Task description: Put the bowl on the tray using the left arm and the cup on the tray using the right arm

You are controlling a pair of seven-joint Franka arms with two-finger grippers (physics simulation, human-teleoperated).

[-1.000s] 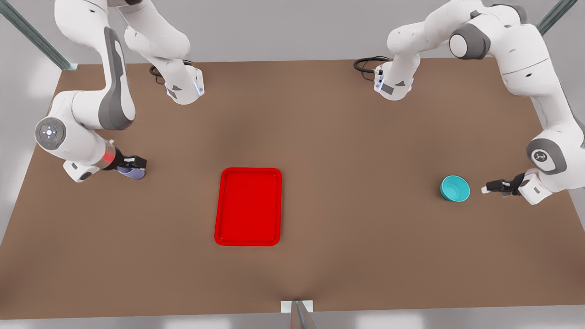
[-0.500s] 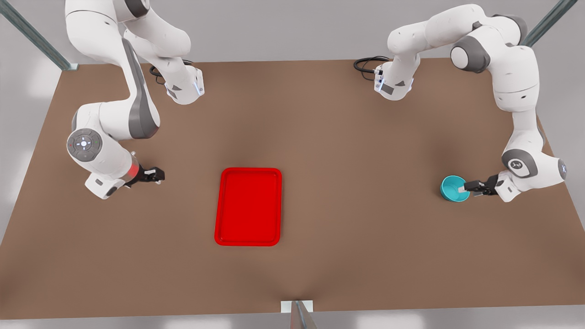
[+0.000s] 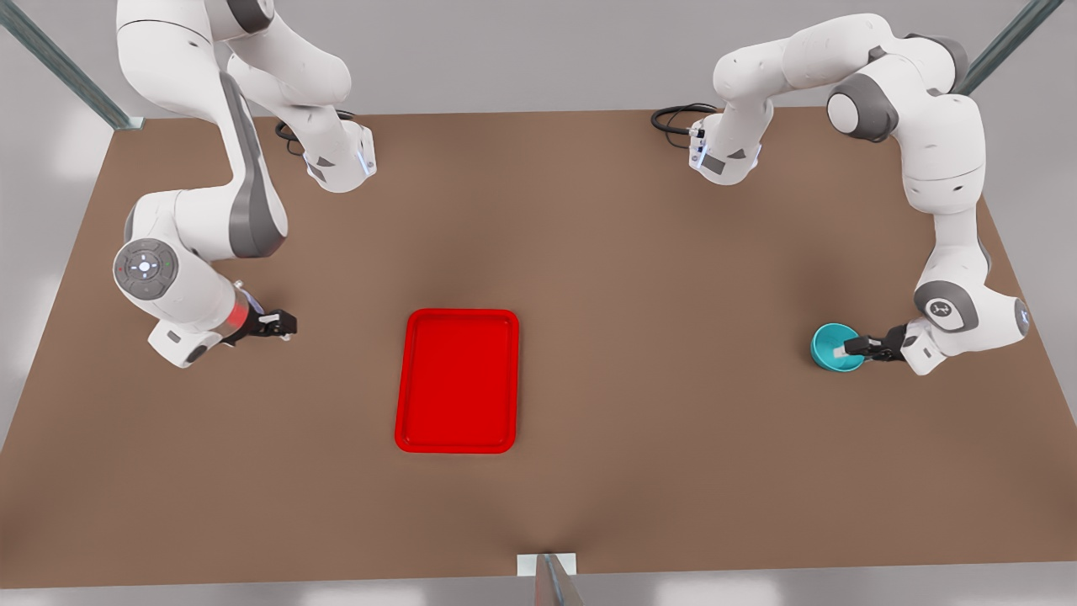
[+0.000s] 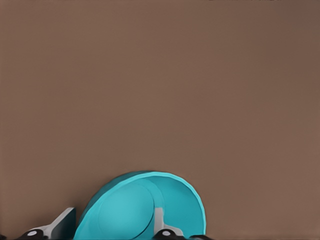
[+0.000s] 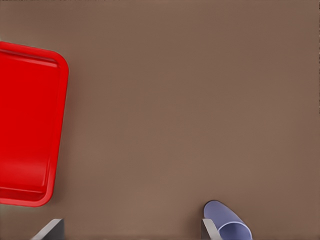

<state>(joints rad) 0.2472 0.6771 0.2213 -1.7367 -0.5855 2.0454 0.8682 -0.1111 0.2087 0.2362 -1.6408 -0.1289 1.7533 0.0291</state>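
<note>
The teal bowl (image 3: pixel 833 346) (image 4: pixel 145 210) stands on the table at the front view's right. My left gripper (image 3: pixel 848 347) (image 4: pixel 111 224) is open at its rim. One of its fingers (image 4: pixel 159 220) is inside the bowl and the other is outside the wall. The red tray (image 3: pixel 457 380) (image 5: pixel 27 125) lies mid-table. My right gripper (image 3: pixel 278 325) (image 5: pixel 131 234) hangs low at the front view's left, open wide. The lavender cup (image 5: pixel 227 225) sits tight beside one of its fingers (image 5: pixel 210 231), and nothing is in the gap between them.
Both arm bases (image 3: pixel 341 160) (image 3: pixel 724 156) stand at the table's far edge, each with a black cable. Bare brown table (image 3: pixel 656 337) stretches between the tray and the bowl, and between the tray and the right gripper.
The left gripper slid from beside the bowl onto its rim. The right gripper shifted toward the tray and now covers the cup in the front view.
</note>
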